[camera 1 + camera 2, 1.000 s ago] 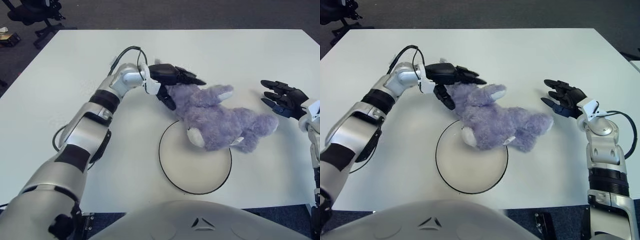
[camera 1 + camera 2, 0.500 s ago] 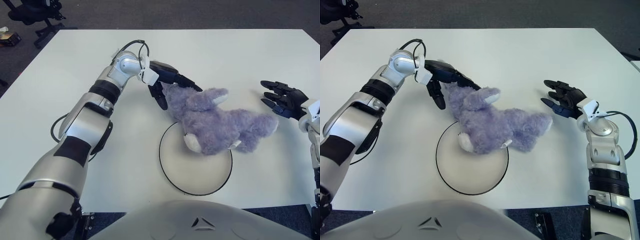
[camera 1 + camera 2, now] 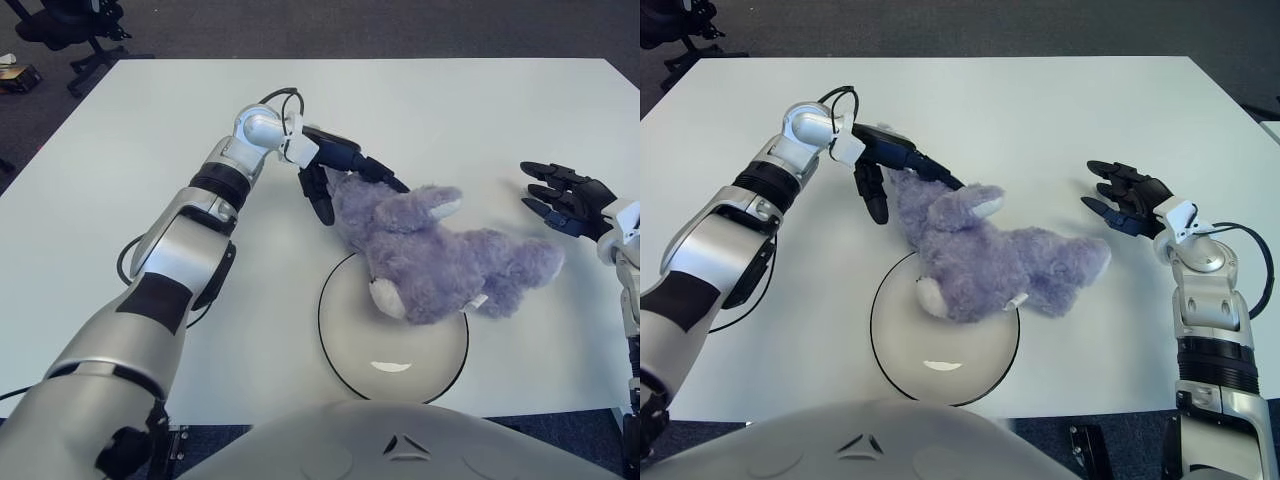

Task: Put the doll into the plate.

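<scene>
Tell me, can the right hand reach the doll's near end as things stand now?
Probably yes. The right hand shows open, just right of the doll, with only bare table between them. The left hand is at the doll's far end, out of the way.

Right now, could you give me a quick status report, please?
Left robot hand open at doll's end, not yet gripping. Doll partly over plate, mostly off. Right robot hand open, idle beside doll.

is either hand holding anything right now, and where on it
The left hand does not yet grip the purple plush doll, but is open at its upper-left end; which body part that is cannot be told. The right hand holds nothing.
</scene>
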You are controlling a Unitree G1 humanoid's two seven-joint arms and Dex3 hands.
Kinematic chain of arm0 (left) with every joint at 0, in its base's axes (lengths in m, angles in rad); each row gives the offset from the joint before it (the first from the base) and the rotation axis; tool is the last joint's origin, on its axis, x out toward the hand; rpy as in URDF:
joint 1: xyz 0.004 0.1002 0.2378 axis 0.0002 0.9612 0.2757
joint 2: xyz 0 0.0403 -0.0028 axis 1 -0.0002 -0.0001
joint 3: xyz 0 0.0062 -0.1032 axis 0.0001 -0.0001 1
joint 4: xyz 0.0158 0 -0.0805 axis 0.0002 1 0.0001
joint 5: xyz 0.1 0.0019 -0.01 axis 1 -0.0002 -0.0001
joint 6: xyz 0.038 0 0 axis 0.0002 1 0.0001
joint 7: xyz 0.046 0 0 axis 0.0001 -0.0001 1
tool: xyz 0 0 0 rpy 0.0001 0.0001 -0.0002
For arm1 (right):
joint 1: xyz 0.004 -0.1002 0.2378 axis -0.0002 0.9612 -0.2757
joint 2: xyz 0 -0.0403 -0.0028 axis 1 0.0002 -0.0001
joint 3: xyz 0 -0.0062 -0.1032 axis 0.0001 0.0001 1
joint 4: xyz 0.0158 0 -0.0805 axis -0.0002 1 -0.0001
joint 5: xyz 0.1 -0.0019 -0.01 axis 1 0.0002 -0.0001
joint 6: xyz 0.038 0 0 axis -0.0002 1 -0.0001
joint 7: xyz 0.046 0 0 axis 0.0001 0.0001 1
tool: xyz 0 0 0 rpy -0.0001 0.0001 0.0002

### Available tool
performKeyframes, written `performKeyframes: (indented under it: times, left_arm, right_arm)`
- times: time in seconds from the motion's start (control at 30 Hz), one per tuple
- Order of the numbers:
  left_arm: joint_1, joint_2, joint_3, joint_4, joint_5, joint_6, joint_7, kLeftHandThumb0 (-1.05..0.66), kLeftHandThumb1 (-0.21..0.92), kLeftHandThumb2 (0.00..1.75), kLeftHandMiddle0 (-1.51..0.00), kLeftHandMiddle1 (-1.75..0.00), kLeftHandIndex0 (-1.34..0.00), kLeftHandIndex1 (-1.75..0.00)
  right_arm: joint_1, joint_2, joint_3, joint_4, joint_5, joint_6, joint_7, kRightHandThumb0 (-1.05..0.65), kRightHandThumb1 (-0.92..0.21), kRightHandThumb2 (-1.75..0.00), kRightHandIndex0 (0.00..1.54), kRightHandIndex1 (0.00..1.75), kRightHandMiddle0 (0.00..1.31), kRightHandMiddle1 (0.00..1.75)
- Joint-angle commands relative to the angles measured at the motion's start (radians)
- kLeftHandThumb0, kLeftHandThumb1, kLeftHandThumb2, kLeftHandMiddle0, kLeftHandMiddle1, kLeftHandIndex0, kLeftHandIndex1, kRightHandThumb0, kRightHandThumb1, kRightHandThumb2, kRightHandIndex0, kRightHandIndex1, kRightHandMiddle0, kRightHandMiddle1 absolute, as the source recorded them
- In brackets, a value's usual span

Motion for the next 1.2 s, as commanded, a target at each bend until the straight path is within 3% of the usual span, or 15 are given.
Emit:
performKeyframes:
  times: [0.0,0.03,0.07,0.13,0.17,0.3,0.43,0.47,0.53,0.67,1.17]
  left_arm:
    - [-0.007,0.007,0.007,-0.011,0.008,0.008,-0.017,-0.87,0.92,0.02,-0.54,-0.02,-0.40,-0.02]
    - [0.004,0.011,0.010,-0.035,0.017,0.014,0.009,-0.87,0.92,0.02,-0.54,-0.02,-0.40,-0.02]
    - [0.013,0.013,0.012,-0.053,0.024,0.019,0.028,-0.79,0.91,0.01,-0.68,-0.09,-0.55,-0.11]
    - [0.040,0.012,0.029,-0.090,0.031,0.010,0.090,-0.70,0.89,0.01,-0.79,-0.27,-0.65,-0.32]
    - [0.047,0.011,0.032,-0.099,0.033,0.008,0.104,-0.66,0.88,0.00,-0.78,-0.51,-0.66,-0.55]
    - [0.094,0.004,0.060,-0.127,0.066,-0.067,0.239,-0.58,0.87,0.00,-0.71,-1.20,-0.60,-1.18]
    - [0.097,0.008,0.050,-0.132,0.078,-0.070,0.268,-0.56,0.87,0.00,-0.68,-1.41,-0.58,-1.38]
    - [0.163,-0.012,0.093,-0.121,0.151,-0.162,0.424,-0.56,0.87,0.00,-0.68,-1.42,-0.58,-1.39]
    - [0.259,-0.043,0.157,-0.110,0.253,-0.288,0.644,-0.51,0.89,0.01,-0.71,-1.61,-0.60,-1.60]
    - [0.287,-0.048,0.177,-0.114,0.341,-0.331,0.787,-0.43,0.91,0.01,-0.78,-1.72,-0.67,-1.72]
    - [0.374,-0.025,0.181,-0.231,0.630,-0.340,1.204,-0.35,0.92,0.11,-0.96,-1.75,-0.78,-1.75]
  right_arm:
    - [0.001,-0.013,0.003,0.012,0.005,-0.008,0.006,-0.69,-0.92,-0.32,0.41,0.00,0.41,0.00]
    - [0.000,-0.013,0.003,0.019,0.005,-0.013,0.007,-0.69,-0.92,-0.32,0.41,0.00,0.41,0.00]
    - [-0.001,-0.012,0.004,0.025,0.005,-0.016,0.007,-0.69,-0.92,-0.32,0.41,0.00,0.41,0.00]
    - [-0.002,-0.012,0.005,0.032,0.005,-0.022,0.007,-0.69,-0.92,-0.32,0.41,0.00,0.41,0.00]
    - [-0.002,-0.012,0.005,0.033,0.005,-0.023,0.007,-0.69,-0.92,-0.32,0.41,0.00,0.41,0.00]
    - [-0.002,-0.012,0.006,0.036,0.005,-0.027,0.007,-0.69,-0.92,-0.32,0.41,0.00,0.41,0.00]
    - [-0.003,-0.012,0.006,0.038,0.005,-0.029,0.007,-0.69,-0.92,-0.32,0.41,0.00,0.41,0.00]
    - [-0.001,-0.013,0.007,0.037,0.004,-0.028,0.006,-0.69,-0.92,-0.32,0.41,0.00,0.41,0.00]
    - [0.001,-0.014,0.007,0.036,0.001,-0.027,0.006,-0.69,-0.92,-0.32,0.41,0.00,0.41,0.00]
    - [0.001,-0.015,0.008,0.039,0.000,-0.027,0.007,-0.69,-0.92,-0.32,0.41,0.00,0.41,0.00]
    - [-0.002,-0.020,0.006,0.061,0.003,-0.048,0.010,-0.69,-0.92,-0.32,0.42,0.00,0.41,0.00]
